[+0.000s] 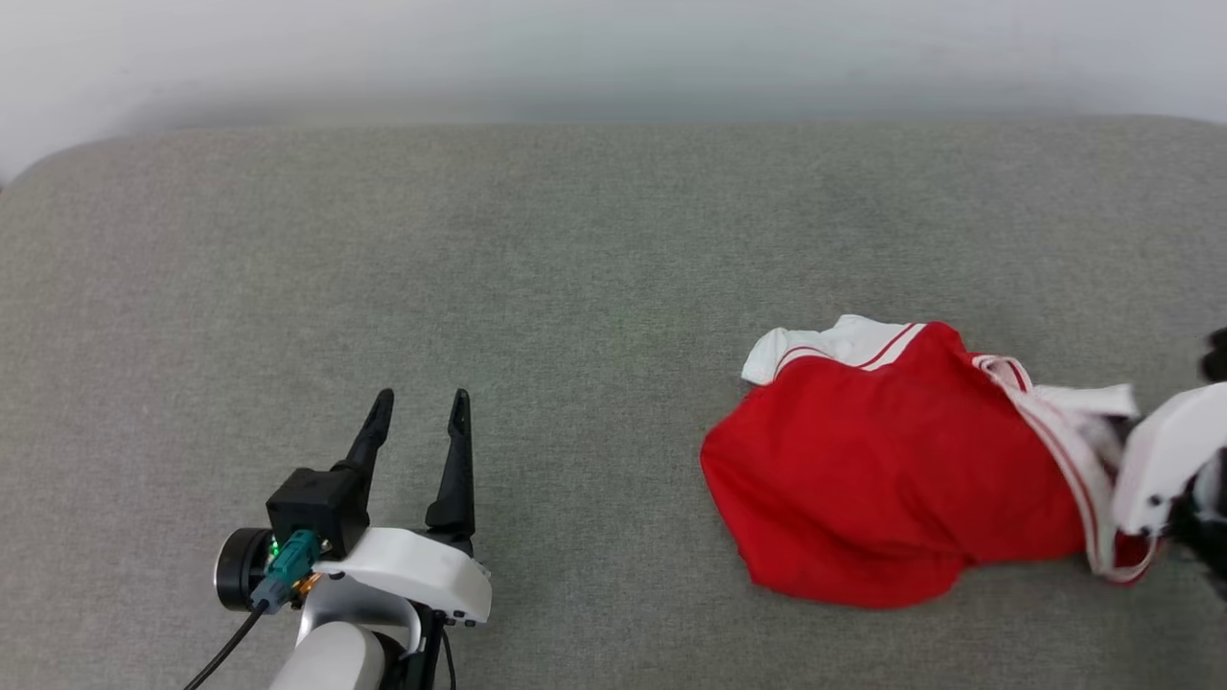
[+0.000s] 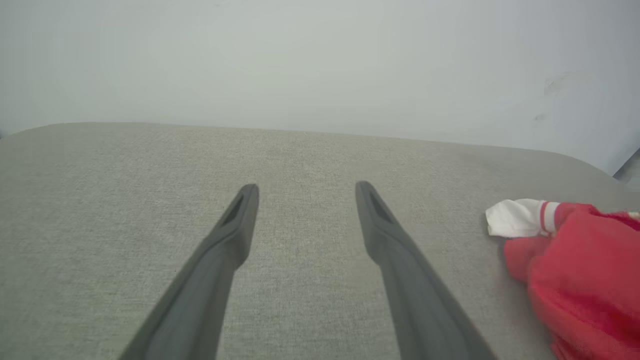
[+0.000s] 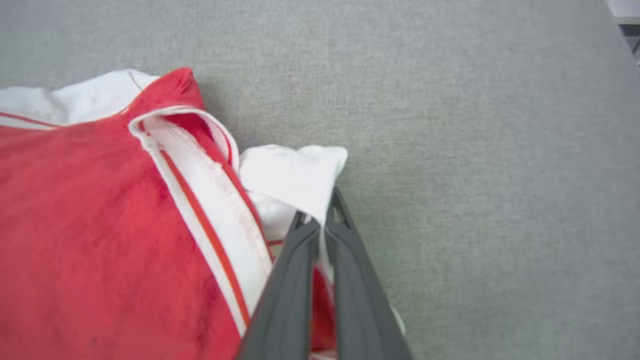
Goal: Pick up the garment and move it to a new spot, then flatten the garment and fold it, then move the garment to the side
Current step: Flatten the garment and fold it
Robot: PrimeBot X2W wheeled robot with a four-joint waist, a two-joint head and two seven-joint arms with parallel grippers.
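**A:** Where do we have the bright red jersey shirt [image 1: 863, 460] of thin cloth, with its white, red-striped trim?

**B:** It lies crumpled in a heap on the grey cloth-covered bench [image 1: 575, 240], toward the bench's right edge and nearer our front edge than the back. Its long axis runs roughly left to right, with one white sleeve at the far-left end and the striped trim at the right end.

**A:** And our right gripper [image 3: 320, 220]?

**B:** We have its two dark fingers pressed together on a white fold [image 3: 295, 175] at the heap's right end, just beside the striped trim. The cloth is pinched between them.

**A:** The left gripper [image 1: 417, 407]?

**B:** Its jaws are spread wide with nothing between them. It hangs over bare bench near the front edge, well apart from the shirt, which lies off to its right.

**A:** So the right arm is the nearer one.

**B:** Yes. We judge that the lift falls to it, and that the free room for a new spot lies leftward. With only one thin fold pinched, we reckon the rest may trail.
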